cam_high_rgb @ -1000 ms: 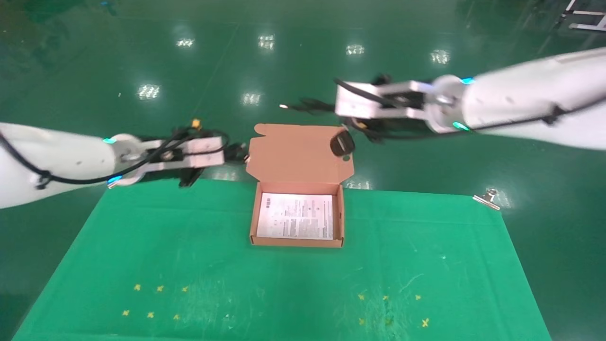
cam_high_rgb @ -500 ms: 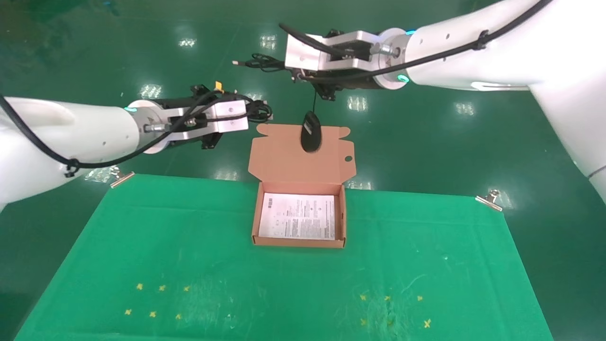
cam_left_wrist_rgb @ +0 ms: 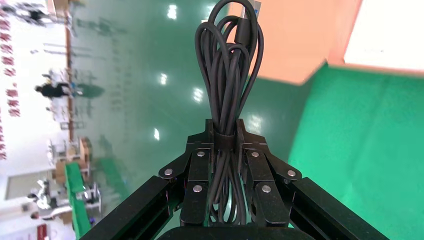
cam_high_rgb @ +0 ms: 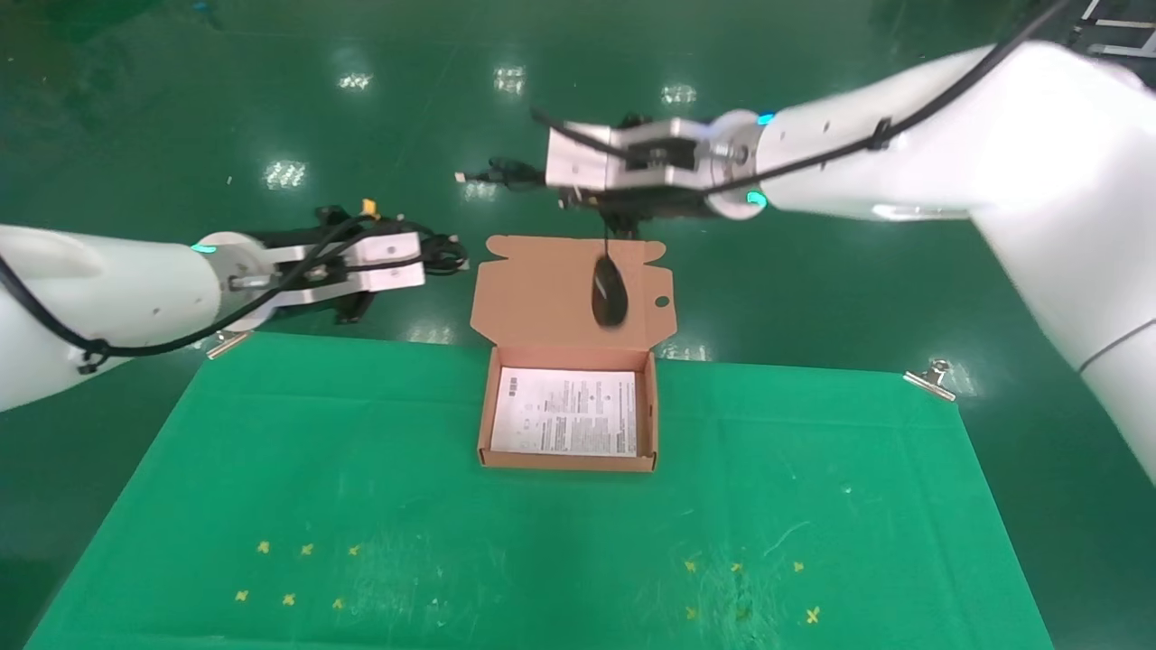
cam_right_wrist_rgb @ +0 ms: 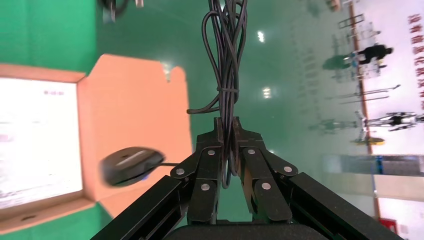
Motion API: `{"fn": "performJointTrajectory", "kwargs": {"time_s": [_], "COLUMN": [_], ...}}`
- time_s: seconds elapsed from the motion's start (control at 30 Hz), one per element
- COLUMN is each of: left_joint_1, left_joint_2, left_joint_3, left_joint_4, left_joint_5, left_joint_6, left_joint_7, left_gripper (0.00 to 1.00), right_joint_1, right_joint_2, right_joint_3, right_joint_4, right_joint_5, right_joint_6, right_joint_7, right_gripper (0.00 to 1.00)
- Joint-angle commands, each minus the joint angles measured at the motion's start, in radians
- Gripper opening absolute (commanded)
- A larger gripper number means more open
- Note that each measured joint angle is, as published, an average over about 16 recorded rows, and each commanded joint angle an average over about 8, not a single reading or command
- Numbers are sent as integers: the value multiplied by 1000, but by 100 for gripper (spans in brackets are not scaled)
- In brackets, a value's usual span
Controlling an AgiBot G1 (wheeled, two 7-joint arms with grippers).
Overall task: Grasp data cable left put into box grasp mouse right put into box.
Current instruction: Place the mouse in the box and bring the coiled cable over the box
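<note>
1. At the far edge of the worktop [cam_high_rgb: 271, 469] — a green cloth surface held by a metal clip [cam_high_rgb: 930, 379] at its far right corner — stands the box [cam_high_rgb: 567, 462], orange-brown cardboard, lid flap thrown back and upright on the far side, with a round hole near the flap's right edge.
2. Leaflet [cam_high_rgb: 567, 412]: white, printed, lying flat inside the box and covering its floor.
3. Left claw [cam_high_rgb: 452, 257]: held in the air left of the lid flap, beyond the worktop's far edge; fingers [cam_left_wrist_rgb: 200, 172] closed on the data cable.
4. Data cable [cam_left_wrist_rgb: 229, 75]: thin, black, a long bundle of loops pinched at its banded waist between the left claw's fingers, the loops projecting past the fingertips toward the box flap.
5. Right claw [cam_high_rgb: 533, 173]: raised above and beyond the lid flap; fingers [cam_right_wrist_rgb: 250, 162] closed on the bundled cord [cam_right_wrist_rgb: 227, 50] of the mouse, not on the mouse body.
6. Mouse [cam_high_rgb: 610, 291]: small, black, oval — hanging free on a single strand of its cord below the right claw, in front of the upright flap and above the box's far wall, touching nothing else that can be made out.
7. Yellow cross marks [cam_high_rgb: 298, 571]: two small groups on the near part of the worktop, left and right.
</note>
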Motion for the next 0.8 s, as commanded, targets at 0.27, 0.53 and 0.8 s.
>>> {"fn": "performJointTrajectory", "kwargs": {"time_s": [0.27, 0.53, 0.8], "left_joint_1": [13, 16, 18], "left_joint_2": [-45, -45, -46], "left_joint_3": [-3, -3, -4], "left_joint_4": [-22, -37, -43], "left_joint_5": [60, 93, 98], "left_joint_6": [63, 83, 86], "left_joint_7": [-57, -88, -93], "left_gripper": [0, 0, 0], "right_joint_1": [-49, -88, -114], "right_joint_2": [-13, -22, -28], "right_joint_3": [-48, -116, -203], "right_joint_4": [-14, -16, 2], "right_joint_5": [36, 97, 187], "right_joint_6": [-2, 31, 68], "right_joint_7": [-3, -10, -19], "right_gripper": [0, 0, 0]}}
